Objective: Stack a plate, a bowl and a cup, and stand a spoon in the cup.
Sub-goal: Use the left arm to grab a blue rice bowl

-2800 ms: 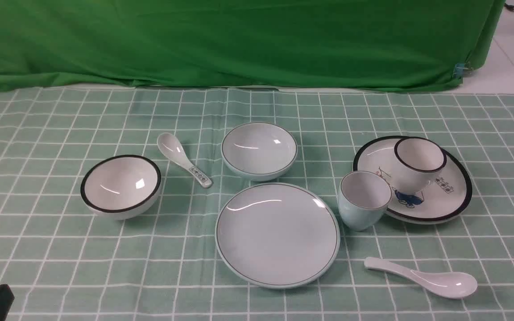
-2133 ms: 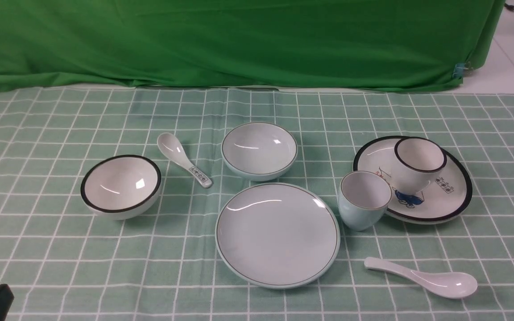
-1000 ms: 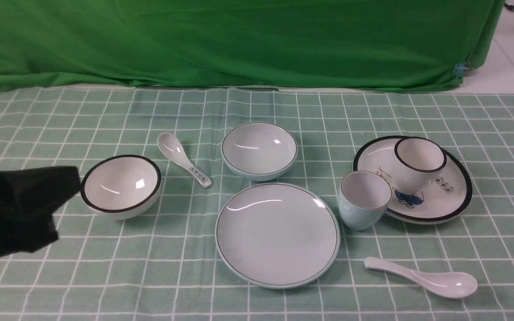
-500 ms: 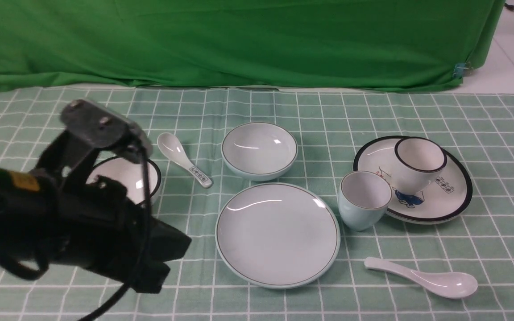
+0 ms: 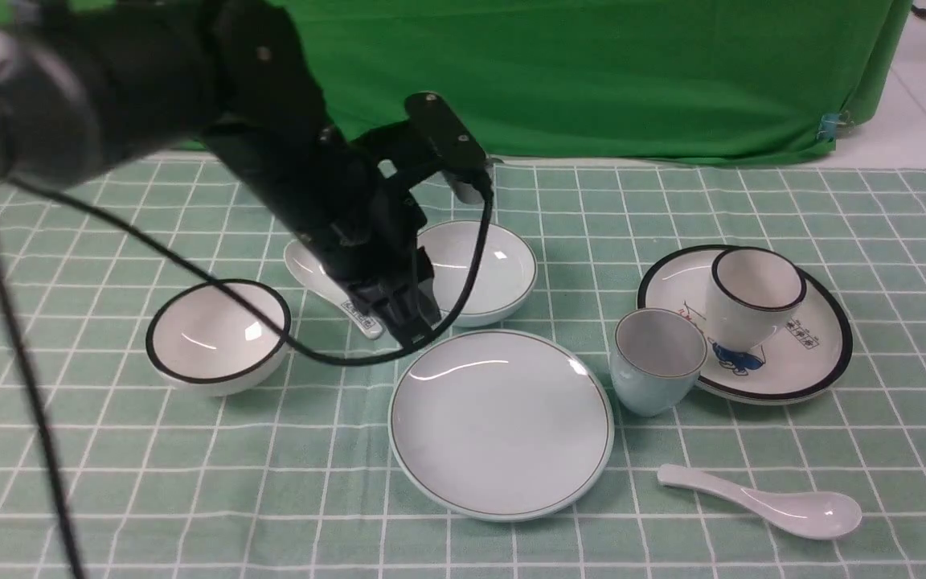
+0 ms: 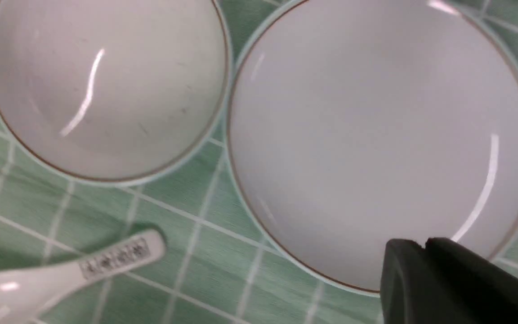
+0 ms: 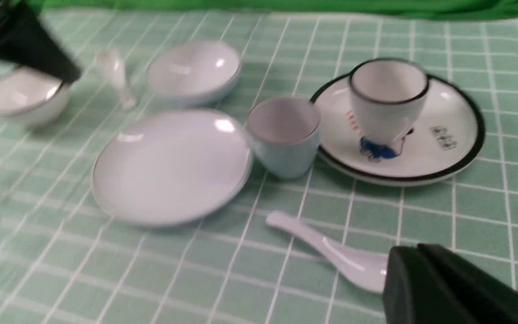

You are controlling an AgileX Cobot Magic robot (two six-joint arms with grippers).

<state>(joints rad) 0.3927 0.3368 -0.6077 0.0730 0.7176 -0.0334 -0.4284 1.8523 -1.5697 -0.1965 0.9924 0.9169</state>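
The pale blue plate lies at the centre front. The pale blue bowl stands just behind it, its left part hidden by my left arm. The pale blue cup stands upright right of the plate. The plain spoon lies at the front right. My left gripper is shut and empty, hanging over the plate's far left rim beside the bowl. My right gripper is shut and empty, high above the table; it is out of the front view.
A black-rimmed white bowl stands at the left. A pattern-handled spoon lies between it and the pale bowl. A black-rimmed plate at the right carries a black-rimmed cup. A green curtain closes the back.
My left arm has swung in from the front left corner, up and right, and now hangs over the gap between bowl and plate. No dish has moved.
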